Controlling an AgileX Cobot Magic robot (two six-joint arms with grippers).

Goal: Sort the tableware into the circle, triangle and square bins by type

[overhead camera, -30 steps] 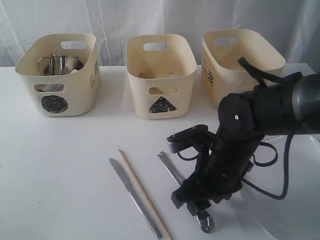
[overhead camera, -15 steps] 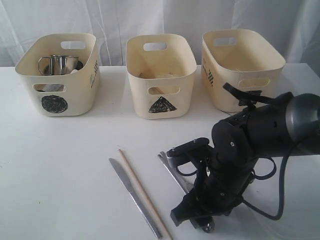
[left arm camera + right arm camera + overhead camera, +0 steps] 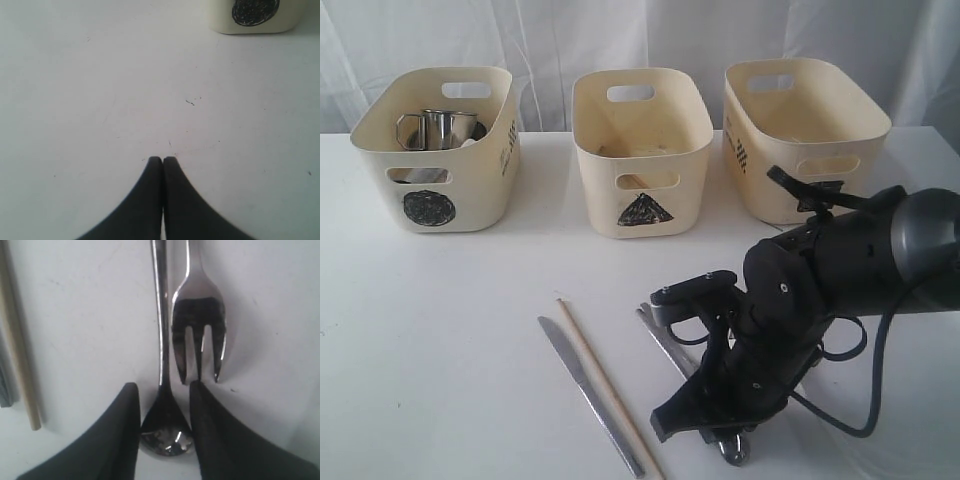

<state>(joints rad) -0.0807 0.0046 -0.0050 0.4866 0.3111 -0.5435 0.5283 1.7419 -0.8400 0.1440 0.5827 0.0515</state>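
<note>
1. Right gripper (image 3: 164, 390): fingers partly closed around the bowl of the spoon (image 3: 166, 432), at or against both its edges. Whether they clamp it cannot be told. The spoon lies flat on the table (image 3: 440, 330).
2. Fork (image 3: 197, 315): just beside the spoon, parallel, its tines level with the spoon's neck.
3. Wooden chopstick (image 3: 610, 390) and knife (image 3: 590, 395): left of the spoon, close together.
4. Triangle bin (image 3: 640, 150): behind the spoon, well apart.
5. Circle bin (image 3: 380, 150): behind and far left of the spoon, with a steel mug (image 3: 440, 128) inside.
6. Square bin (image 3: 790, 150): behind and right of the spoon.
7. Left gripper (image 3: 162, 160): clenched, empty, over bare table. Its place relative to the spoon is not shown.
</note>
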